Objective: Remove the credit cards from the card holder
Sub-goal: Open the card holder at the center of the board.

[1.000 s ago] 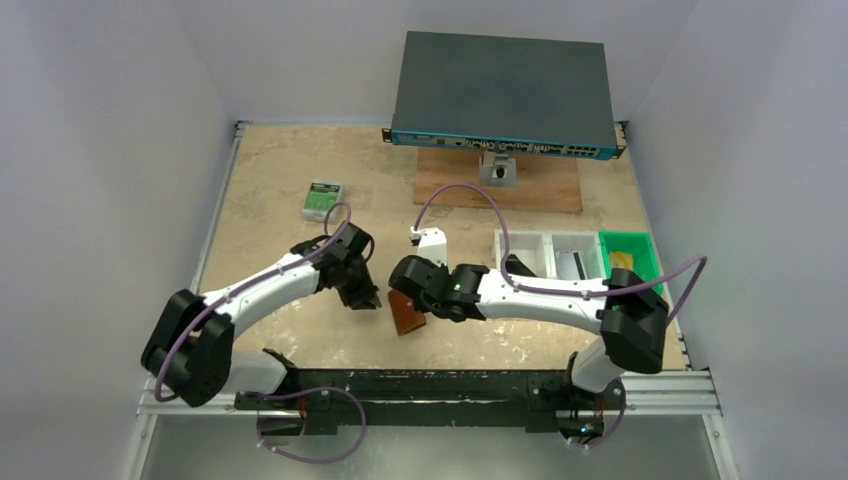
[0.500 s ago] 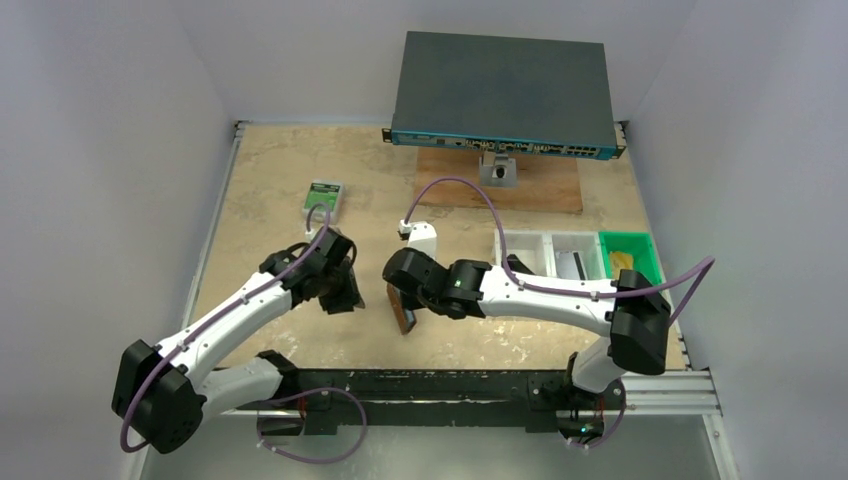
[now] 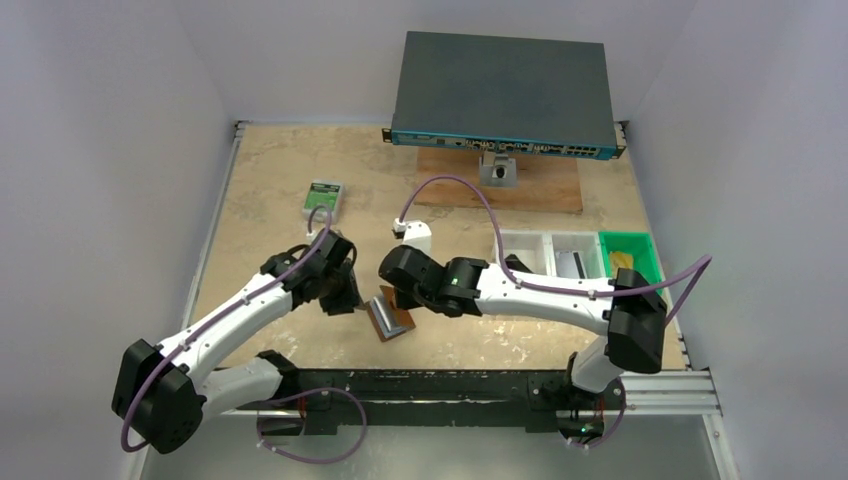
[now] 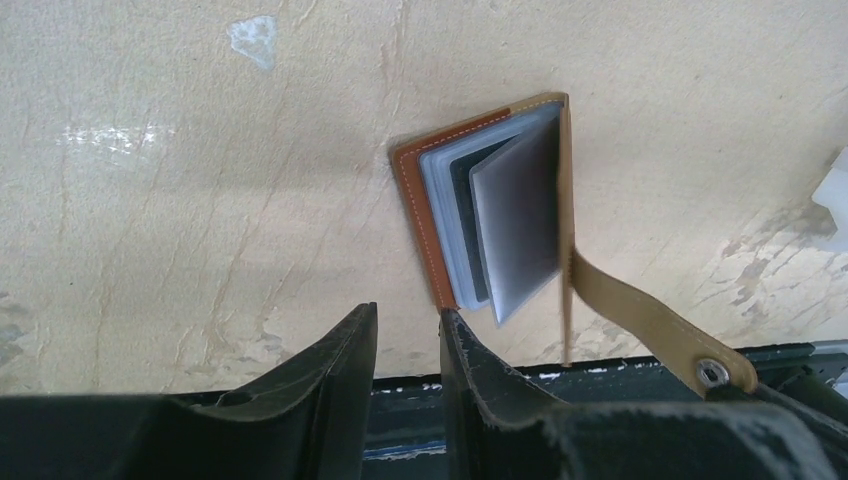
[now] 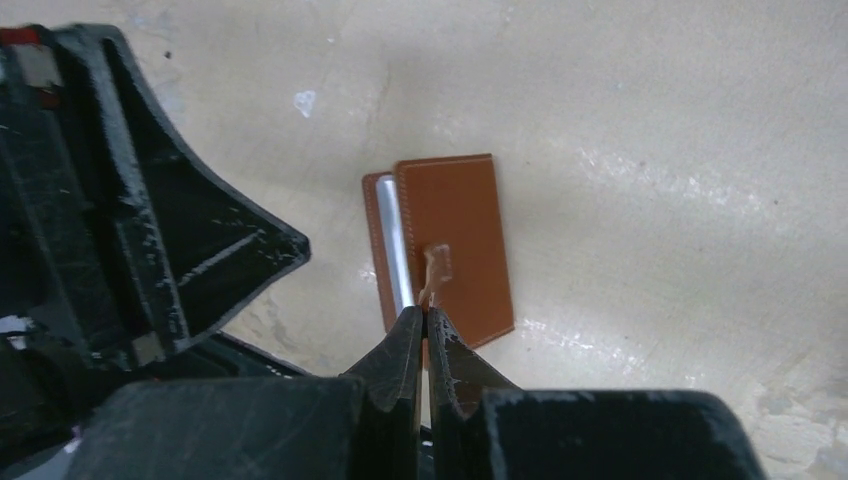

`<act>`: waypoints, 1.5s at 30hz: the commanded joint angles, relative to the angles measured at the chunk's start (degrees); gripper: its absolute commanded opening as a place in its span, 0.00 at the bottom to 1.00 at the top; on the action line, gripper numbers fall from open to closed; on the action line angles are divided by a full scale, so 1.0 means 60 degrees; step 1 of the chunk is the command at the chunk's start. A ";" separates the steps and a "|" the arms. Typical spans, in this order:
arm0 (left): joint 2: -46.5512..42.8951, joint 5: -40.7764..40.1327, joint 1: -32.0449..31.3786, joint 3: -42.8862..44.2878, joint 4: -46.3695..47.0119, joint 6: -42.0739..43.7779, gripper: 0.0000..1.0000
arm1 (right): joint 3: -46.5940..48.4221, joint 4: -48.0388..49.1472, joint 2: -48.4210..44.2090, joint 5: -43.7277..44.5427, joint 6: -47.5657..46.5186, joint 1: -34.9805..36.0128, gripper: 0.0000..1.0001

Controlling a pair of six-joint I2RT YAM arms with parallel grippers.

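The card holder [image 3: 390, 318] lies on the table [image 3: 270, 180] between the 2 arms, partly open, with its grey-blue pockets fanned out. The right gripper [image 5: 427, 318] is pressed together on the snap tab [image 4: 650, 325] and holds one cover raised. The left gripper [image 4: 408, 315] hangs just beside the holder's near corner, its fingers a little apart, with nothing between them.

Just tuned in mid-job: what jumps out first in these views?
The brown card holder lies fanned open at the near centre of the table, its snap tab pinched by the right tool. The left tool hovers open just beside it, empty. At the far edge sits a big grey network switch.
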 commanded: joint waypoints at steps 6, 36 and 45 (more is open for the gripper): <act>0.0858 0.0605 -0.0228 0.0008 0.1017 0.0068 0.29 | -0.2483 -0.0070 -0.1388 0.0455 0.0442 -0.1086 0.00; 0.4610 0.1443 -0.1795 0.2509 0.2271 -0.0497 0.25 | -0.4159 0.1995 -0.1156 -0.0350 -0.0255 -0.1794 0.06; 0.6026 0.1929 -0.1818 0.2989 0.2773 -0.0457 0.25 | -0.3993 0.1094 -0.2664 -0.0250 -0.0065 -0.1790 0.28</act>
